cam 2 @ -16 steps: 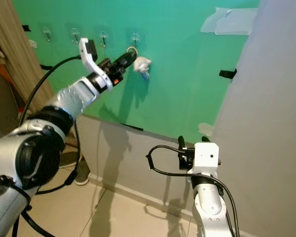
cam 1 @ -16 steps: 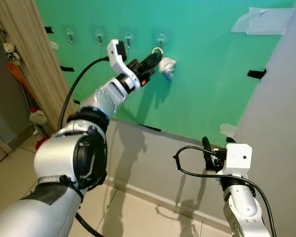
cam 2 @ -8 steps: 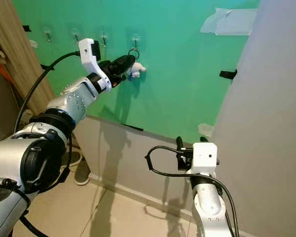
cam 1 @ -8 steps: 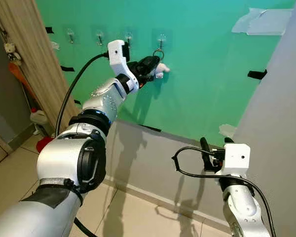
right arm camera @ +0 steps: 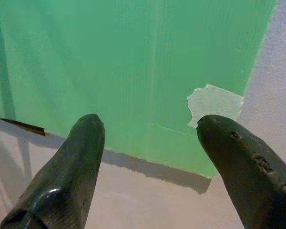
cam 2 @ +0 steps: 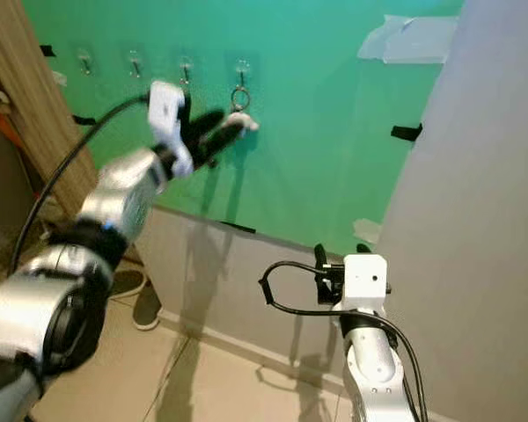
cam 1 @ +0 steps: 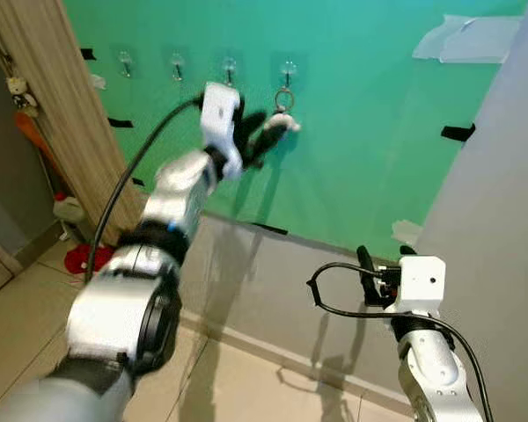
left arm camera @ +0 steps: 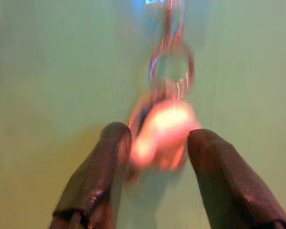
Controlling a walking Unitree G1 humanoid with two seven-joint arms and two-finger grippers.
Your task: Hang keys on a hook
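Note:
A metal key ring hangs on the rightmost of several clear hooks stuck to the green wall. A small white charm dangles below the ring. My left gripper is raised just under the ring and blurred by motion. In the left wrist view its fingers stand apart on either side of the charm, open, with the ring above. My right gripper is held low near the grey wall, open and holding nothing.
Other bare hooks line the green board to the left. A wooden door frame stands at the left, a grey wall at the right. Taped paper sits top right. Tiled floor lies below.
The left gripper carried the ring up onto the rightmost hook, then its fingers spread and the arm drew slightly back and down. The right arm has not moved.

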